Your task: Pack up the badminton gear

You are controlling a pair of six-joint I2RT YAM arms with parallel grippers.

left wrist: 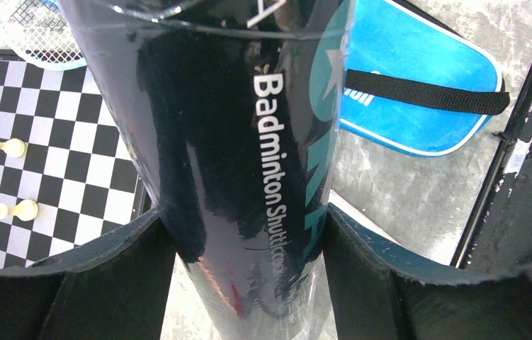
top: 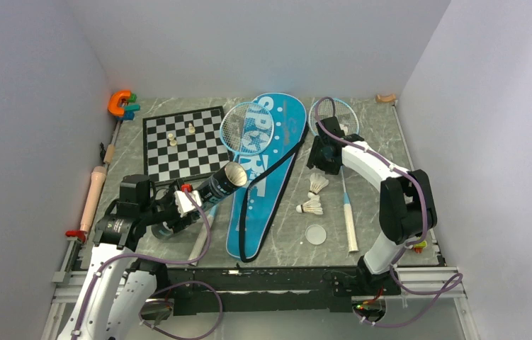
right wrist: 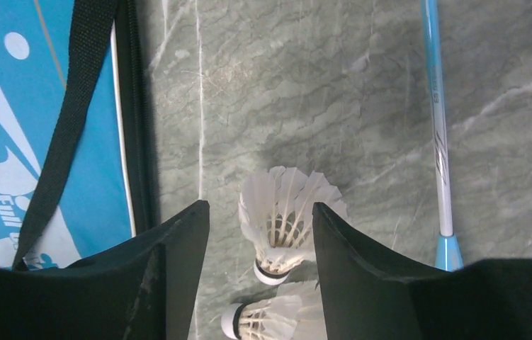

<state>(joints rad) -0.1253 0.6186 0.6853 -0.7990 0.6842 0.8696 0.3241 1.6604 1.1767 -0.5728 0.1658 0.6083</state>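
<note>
My left gripper [top: 193, 202] is shut on the long black tube [top: 217, 186] and holds it tilted, open end toward the blue SPORT bag [top: 271, 170]. In the left wrist view the tube [left wrist: 248, 142] fills the gap between my fingers [left wrist: 142, 248]. One light-blue racket [top: 247, 127] lies with its head on the bag. The other racket [top: 346, 198] lies to the right. My right gripper [top: 323, 154] is open above two white shuttlecocks [top: 317, 183] [top: 311, 207]. In the right wrist view one shuttlecock [right wrist: 287, 212] shows between the open fingers, the other [right wrist: 266, 319] below it. The third is not in view.
The chessboard [top: 181, 142] with two pale pieces lies behind the left gripper. The orange clamp [top: 120, 103] sits at the back left. A round clear lid [top: 315, 234] lies near the front. The bag's black strap [right wrist: 71, 120] runs left of my right fingers.
</note>
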